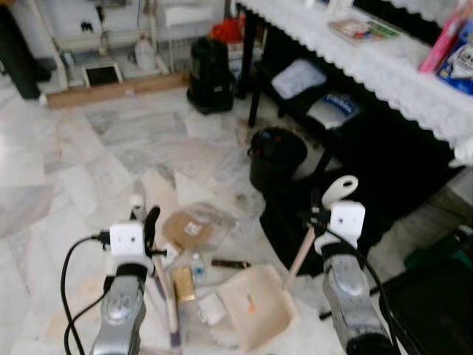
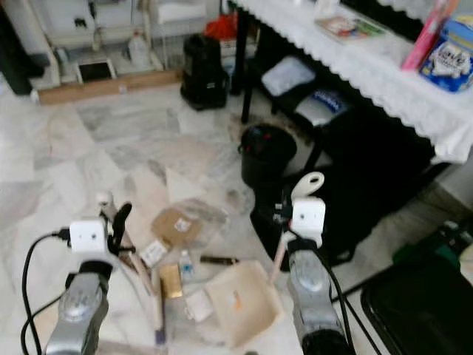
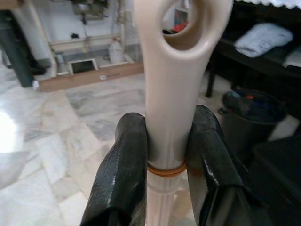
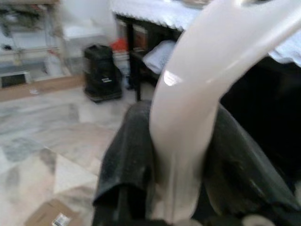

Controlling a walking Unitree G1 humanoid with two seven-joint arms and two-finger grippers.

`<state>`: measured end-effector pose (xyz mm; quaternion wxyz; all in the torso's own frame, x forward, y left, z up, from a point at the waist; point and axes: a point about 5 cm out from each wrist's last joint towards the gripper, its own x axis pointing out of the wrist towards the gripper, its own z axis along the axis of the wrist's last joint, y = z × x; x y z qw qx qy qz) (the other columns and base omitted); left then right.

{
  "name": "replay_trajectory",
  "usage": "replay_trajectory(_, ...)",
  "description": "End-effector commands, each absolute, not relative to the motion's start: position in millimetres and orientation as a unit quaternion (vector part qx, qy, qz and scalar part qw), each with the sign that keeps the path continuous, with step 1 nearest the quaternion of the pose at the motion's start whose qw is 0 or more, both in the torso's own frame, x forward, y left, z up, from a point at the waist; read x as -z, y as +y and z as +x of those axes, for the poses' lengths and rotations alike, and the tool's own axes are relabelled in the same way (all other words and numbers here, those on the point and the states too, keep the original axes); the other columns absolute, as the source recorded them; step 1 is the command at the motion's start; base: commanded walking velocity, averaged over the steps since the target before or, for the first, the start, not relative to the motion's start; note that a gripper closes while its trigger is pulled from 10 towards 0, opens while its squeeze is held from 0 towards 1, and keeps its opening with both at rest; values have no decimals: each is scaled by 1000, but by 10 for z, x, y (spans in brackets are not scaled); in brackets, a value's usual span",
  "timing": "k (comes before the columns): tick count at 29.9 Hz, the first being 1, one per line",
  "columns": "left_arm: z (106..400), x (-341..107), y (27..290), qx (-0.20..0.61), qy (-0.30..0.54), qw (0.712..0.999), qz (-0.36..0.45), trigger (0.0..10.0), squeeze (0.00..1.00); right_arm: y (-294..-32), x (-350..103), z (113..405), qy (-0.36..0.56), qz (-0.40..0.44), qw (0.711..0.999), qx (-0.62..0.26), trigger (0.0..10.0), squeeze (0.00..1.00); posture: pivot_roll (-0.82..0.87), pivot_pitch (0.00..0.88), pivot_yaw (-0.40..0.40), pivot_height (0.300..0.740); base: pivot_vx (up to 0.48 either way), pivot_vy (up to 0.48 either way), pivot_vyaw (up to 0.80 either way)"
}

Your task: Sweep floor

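The cream dustpan (image 1: 255, 305) lies flat on the marble floor (image 1: 66, 170) between the two silver arms, its long handle (image 1: 301, 251) slanting up to the right gripper (image 4: 176, 155), whose black fingers (image 4: 124, 160) are clamped on either side of the pale shaft just below its looped end (image 1: 340, 188). Left of the pan, the broom handle (image 3: 171, 108) stands nearly upright in the left gripper (image 3: 164, 160); its two black fingers (image 3: 120, 174) press against the cream shaft right at an orange band, with the hanging hole of the handle just above them. The lower part of the broom (image 1: 168, 303) runs down towards the floor beside the pan (its bristle end is too blurred to make out). Litter is scattered just ahead of and between the two tools: a flattened brown cardboard piece (image 1: 186, 231) with a white label, a small gold packet (image 1: 182, 283), a white scrap (image 1: 211, 308) beside the pan's far left corner, a tiny bottle (image 1: 196, 263) and a dark stick-like object (image 1: 230, 263). Farther ahead, a black bin (image 1: 275, 157) sits on the floor near the leg of a dark table draped with a white lace-edged cloth (image 1: 384, 66). Folded items rest on a lower shelf (image 1: 299, 78) under that table, and a black speaker-like box (image 1: 210, 74) stands well beyond the bin.
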<state>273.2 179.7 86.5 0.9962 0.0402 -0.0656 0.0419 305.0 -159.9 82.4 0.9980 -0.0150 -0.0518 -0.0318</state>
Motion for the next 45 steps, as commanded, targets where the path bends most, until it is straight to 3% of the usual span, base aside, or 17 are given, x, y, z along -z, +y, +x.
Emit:
replay_trajectory(1,2694,-837,1825,-45,-60,996,42,10000,0,-1634,-895,3062,-68,-22,997,35,10000,0,-48,145,-85,740,0,0,0)
replay_trajectory(25,2610,-856,2070,-76,-17,992,96,10000,0,-1638,-874,3073,-67,-32,996,46,10000,0,-30,141,-67,740,0,0,0)
replay_trajectory(33,2517,-913,2153,-71,13,985,154,10000,0,-1664,-821,3048,-63,-40,995,68,10000,0,-5,134,-44,740,0,0,0)
replay_trajectory(37,2522,-885,2139,-46,38,987,146,10000,0,-1664,-769,3044,-54,-44,995,78,10000,0,6,135,-40,740,0,0,0)
replay_trajectory(45,2600,-865,2104,-25,74,995,56,10000,0,-1703,-653,3019,-40,-49,992,111,10000,0,22,152,-19,740,0,0,0)
